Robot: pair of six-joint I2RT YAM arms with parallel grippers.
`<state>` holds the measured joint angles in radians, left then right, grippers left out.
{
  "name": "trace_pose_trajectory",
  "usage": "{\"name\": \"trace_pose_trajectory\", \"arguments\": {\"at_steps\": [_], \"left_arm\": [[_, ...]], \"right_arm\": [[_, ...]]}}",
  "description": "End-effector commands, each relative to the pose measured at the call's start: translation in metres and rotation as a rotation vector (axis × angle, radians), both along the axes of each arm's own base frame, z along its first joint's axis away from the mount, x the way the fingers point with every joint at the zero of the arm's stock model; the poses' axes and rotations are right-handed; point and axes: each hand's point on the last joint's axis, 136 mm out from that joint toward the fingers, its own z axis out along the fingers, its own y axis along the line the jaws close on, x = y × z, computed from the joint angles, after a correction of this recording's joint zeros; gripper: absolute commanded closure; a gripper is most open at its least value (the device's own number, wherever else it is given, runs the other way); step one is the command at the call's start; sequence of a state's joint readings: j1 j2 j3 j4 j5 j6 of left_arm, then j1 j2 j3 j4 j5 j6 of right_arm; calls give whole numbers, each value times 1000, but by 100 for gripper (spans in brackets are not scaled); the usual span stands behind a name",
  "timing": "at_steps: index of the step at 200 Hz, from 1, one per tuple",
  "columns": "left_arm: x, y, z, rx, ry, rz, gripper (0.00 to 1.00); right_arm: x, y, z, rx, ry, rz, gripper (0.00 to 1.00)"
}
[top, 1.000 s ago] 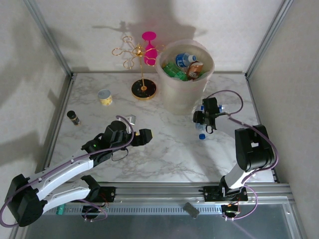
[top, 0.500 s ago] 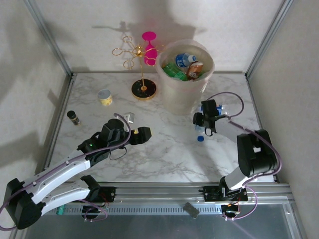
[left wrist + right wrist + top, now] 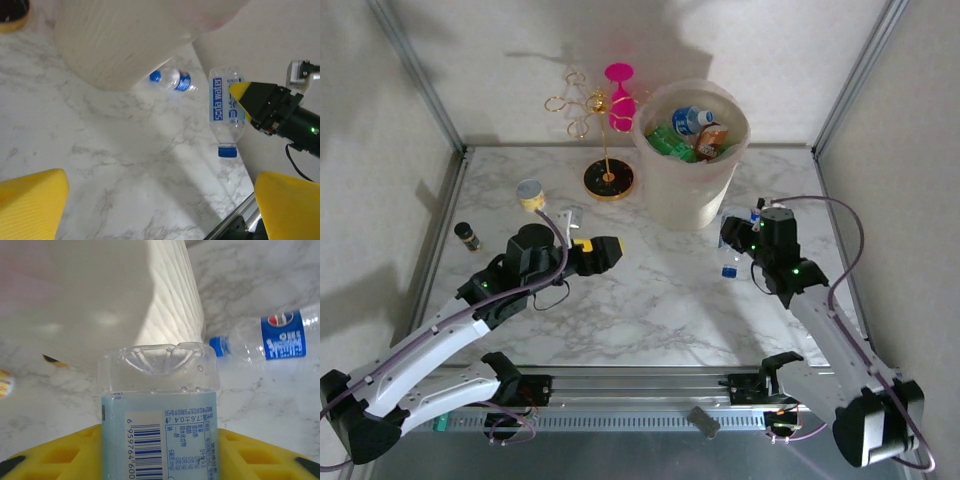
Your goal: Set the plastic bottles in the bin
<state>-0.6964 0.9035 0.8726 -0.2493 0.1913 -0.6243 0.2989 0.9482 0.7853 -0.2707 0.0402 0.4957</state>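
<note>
The bin (image 3: 692, 190), a tall whitish bucket, stands at the back of the table with several plastic bottles (image 3: 692, 135) inside. My right gripper (image 3: 738, 240) is shut on a clear soda-water bottle (image 3: 226, 107) just right of the bin (image 3: 120, 45); its blue cap (image 3: 729, 270) points toward the near edge. In the right wrist view the yellow fingers (image 3: 60, 455) clamp that bottle (image 3: 160, 405) on both sides. Another bottle with a blue label (image 3: 272, 335) lies on the table against the bin's foot (image 3: 172, 80). My left gripper (image 3: 607, 252) stands open over bare marble, holding nothing.
A gold wire stand (image 3: 607, 175) carrying a pink glass is left of the bin. A small cup with a yellow band (image 3: 530, 193) and a dark vial (image 3: 467, 235) sit at the left. Metal frame posts and walls close in the table's sides.
My right arm has swung outward to the right while its gripper kept the soda-water bottle beside the bin. My left gripper has risen straight up, still open.
</note>
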Motion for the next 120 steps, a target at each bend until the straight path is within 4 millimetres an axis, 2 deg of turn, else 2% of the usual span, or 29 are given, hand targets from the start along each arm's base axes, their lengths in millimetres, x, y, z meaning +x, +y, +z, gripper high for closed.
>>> {"name": "trace_pose_trajectory", "arguments": {"at_steps": [1, 35, 66, 94, 107, 120], "left_arm": [[2, 9, 24, 10, -57, 29, 5], [6, 9, 28, 25, -67, 31, 5], [7, 9, 27, 34, -71, 36, 5], [8, 13, 28, 51, -79, 47, 5], [8, 14, 28, 59, -84, 52, 5], [8, 16, 29, 68, -87, 59, 5]], "right_arm": [[-5, 2, 63, 46, -108, 9, 49], [6, 6, 145, 45, -234, 32, 48], [33, 13, 201, 23, -330, 43, 47], [68, 12, 232, 24, -360, -22, 48], [89, 17, 236, 4, -362, -19, 46], [110, 9, 239, -64, -349, -79, 46]]}}
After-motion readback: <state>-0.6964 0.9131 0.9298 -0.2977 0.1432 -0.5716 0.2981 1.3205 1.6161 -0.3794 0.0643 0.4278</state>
